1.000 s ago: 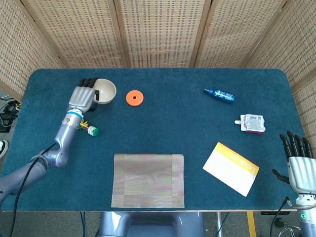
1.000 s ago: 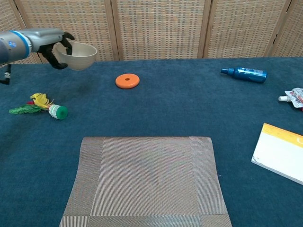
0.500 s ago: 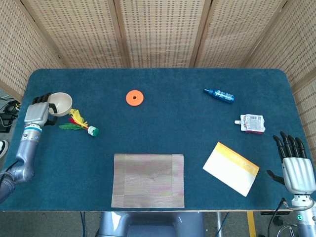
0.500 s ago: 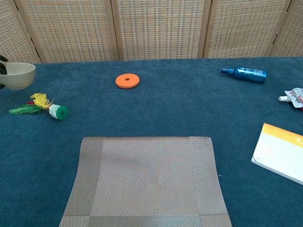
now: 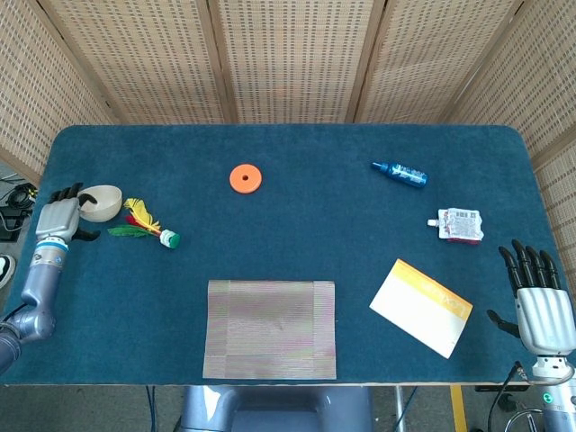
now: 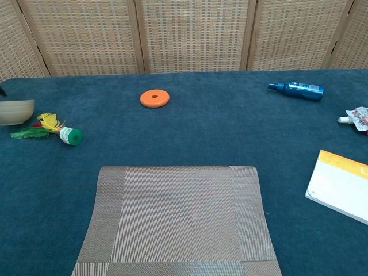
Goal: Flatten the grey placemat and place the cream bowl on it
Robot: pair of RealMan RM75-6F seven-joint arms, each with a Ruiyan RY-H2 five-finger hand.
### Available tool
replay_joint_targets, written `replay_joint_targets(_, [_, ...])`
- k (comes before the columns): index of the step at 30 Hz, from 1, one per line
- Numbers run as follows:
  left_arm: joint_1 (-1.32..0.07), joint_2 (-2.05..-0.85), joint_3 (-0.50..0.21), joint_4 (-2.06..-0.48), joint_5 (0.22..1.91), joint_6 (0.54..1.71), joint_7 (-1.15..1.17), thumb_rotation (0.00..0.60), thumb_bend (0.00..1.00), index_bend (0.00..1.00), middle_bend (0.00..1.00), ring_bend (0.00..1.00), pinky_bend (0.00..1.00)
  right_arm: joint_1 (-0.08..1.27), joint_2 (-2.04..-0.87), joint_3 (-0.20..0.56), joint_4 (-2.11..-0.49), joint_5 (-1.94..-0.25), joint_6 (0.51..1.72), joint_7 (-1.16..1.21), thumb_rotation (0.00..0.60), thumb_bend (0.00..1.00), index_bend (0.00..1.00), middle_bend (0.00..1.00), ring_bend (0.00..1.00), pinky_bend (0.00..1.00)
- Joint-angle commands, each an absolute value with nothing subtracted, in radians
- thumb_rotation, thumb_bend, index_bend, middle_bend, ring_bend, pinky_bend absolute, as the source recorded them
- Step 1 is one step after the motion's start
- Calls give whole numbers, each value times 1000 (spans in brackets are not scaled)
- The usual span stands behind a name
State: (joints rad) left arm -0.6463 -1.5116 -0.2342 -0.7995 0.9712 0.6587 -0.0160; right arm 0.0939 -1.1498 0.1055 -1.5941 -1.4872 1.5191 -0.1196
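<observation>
The grey placemat lies flat near the table's front edge, filling the lower middle of the chest view. The cream bowl is at the far left of the table, being let go by my left hand, whose fingers are opening at its left rim. In the chest view only part of the bowl shows at the left border, and the hand is cut off. My right hand hovers off the table's front right corner with fingers spread and nothing in it.
A yellow-and-green shuttlecock lies just right of the bowl. An orange disc sits at the back centre. A blue bottle, a white-red pouch and a yellow-white booklet lie on the right side.
My left hand carried the bowl from the back left, beside the orange disc, out to the table's far left edge and lower. The right hand barely moved.
</observation>
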Motion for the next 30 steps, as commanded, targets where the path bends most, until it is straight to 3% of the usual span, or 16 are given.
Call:
replay_joint_targets(1, [-617, -1482, -251, -867, 1008, 740, -68, 600, 0, 0, 0, 0, 0, 95, -1150, 105, -1594, -1486, 1517, -121, 600, 0, 58, 0, 0, 0])
replay_joint_targets(6, [-575, -1404, -233, -1011, 1137, 871, -146, 600, 0, 0, 0, 0, 0, 97, -1152, 104, -1592, -1488, 1513, -121, 600, 0, 58, 0, 0, 0])
replay_joint_targets(10, [-531, -1288, -176, -1245, 1371, 1034, -299, 600, 0, 3, 0, 0, 0, 97, -1151, 106, -1592, -1485, 1514, -121, 600, 0, 58, 0, 0, 0])
replay_joint_targets(13, [-512, -1230, -113, -1353, 1503, 1092, -362, 600, 0, 132, 0, 0, 0, 96, -1151, 107, -1592, -1485, 1516, -120, 600, 0, 55, 0, 0, 0])
replay_joint_targets(15, [-507, -1219, -78, -1387, 1567, 1118, -371, 600, 0, 264, 0, 0, 0, 96, -1151, 108, -1591, -1483, 1516, -120, 600, 0, 55, 0, 0, 0])
replay_joint_targets(18, [-506, -1212, -23, -1425, 1656, 1144, -383, 600, 0, 353, 0, 0, 0, 97, -1152, 108, -1588, -1478, 1512, -120, 600, 0, 55, 0, 0, 0])
replay_joint_targets(26, [-522, -1232, 122, -1485, 1870, 1157, -319, 600, 24, 403, 0, 0, 0, 101, -1155, 112, -1578, -1466, 1501, -118, 600, 0, 55, 0, 0, 0])
replay_joint_targets(30, [-527, -1274, 161, -1475, 1941, 1161, -243, 600, 24, 405, 0, 0, 0, 102, -1158, 112, -1574, -1464, 1499, -121, 600, 0, 50, 0, 0, 0])
